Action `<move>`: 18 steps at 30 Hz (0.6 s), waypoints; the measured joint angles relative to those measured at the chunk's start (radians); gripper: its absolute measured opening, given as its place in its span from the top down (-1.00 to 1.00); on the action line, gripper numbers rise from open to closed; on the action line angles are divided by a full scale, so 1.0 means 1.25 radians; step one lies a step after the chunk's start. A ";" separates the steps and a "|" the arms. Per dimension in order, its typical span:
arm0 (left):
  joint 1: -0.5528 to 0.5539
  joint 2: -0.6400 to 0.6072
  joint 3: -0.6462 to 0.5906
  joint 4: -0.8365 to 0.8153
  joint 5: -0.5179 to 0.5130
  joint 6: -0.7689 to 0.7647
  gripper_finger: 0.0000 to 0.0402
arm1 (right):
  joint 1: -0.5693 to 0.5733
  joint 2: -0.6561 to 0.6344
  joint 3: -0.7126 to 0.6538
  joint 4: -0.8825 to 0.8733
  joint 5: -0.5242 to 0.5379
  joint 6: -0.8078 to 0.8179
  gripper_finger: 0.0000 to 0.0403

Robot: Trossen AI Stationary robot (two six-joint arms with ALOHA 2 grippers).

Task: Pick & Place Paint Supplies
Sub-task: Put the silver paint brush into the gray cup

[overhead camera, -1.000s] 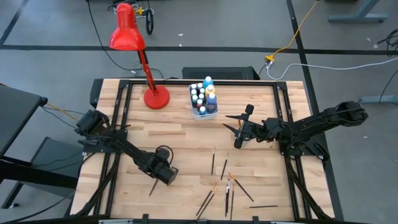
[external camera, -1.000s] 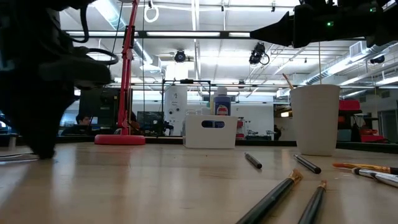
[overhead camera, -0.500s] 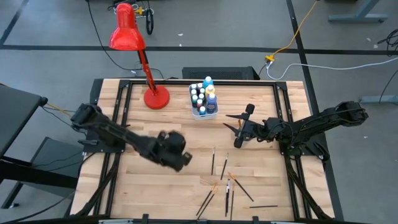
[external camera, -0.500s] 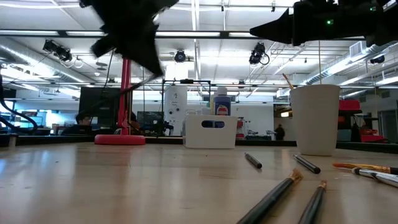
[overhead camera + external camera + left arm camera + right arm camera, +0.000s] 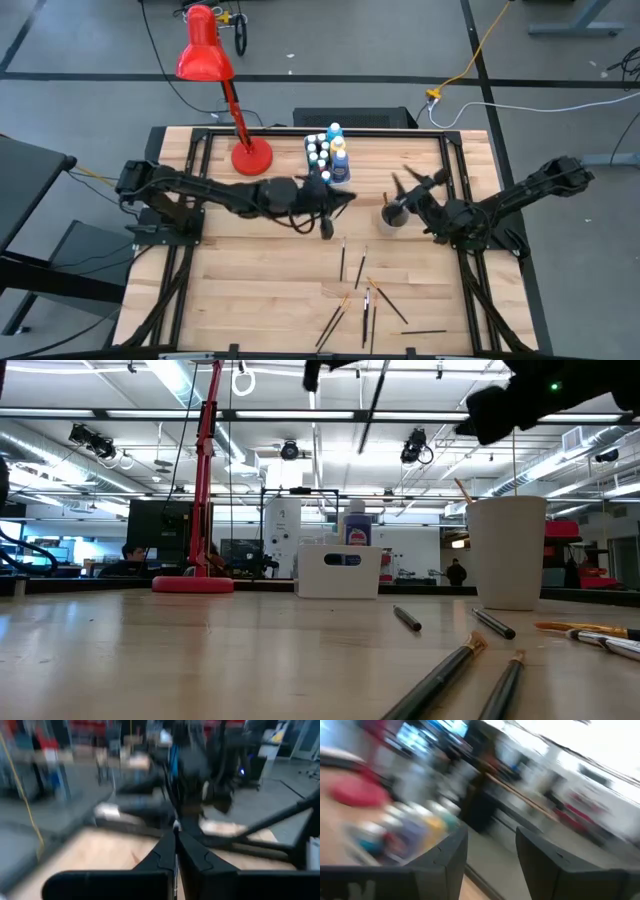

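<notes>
One paintbrush (image 5: pixel 328 226) is pinched between the left gripper (image 5: pixel 337 203) fingers, tip hanging below them. Beside the white cup (image 5: pixel 392 215), the right gripper (image 5: pixel 415 183) fingers are spread, grasping nothing.

You had the tub (image 5: pixel 327 178) of bottles (image 5: pixel 324 155) at the table's (image 5: pixel 270 300) far edge, the lamp (image 5: pixel 250 157) left of it, a cup (image 5: pixel 392 216) to its right, and brushes (image 5: pixel 362 290) scattered nearer you.

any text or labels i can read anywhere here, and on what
None can be read.
Tall white-capped paint bottle with a blue label in the white rectangular tub: print too small to read.
Small white-capped paint bottles: labels too small.
White paper cup: plain, no print.
Both wrist views: too blurred for any text.
</notes>
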 joint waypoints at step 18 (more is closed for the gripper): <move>0.070 0.125 -0.001 0.340 0.245 0.176 0.95 | 0.228 -0.019 -0.016 -0.030 -0.103 0.153 0.16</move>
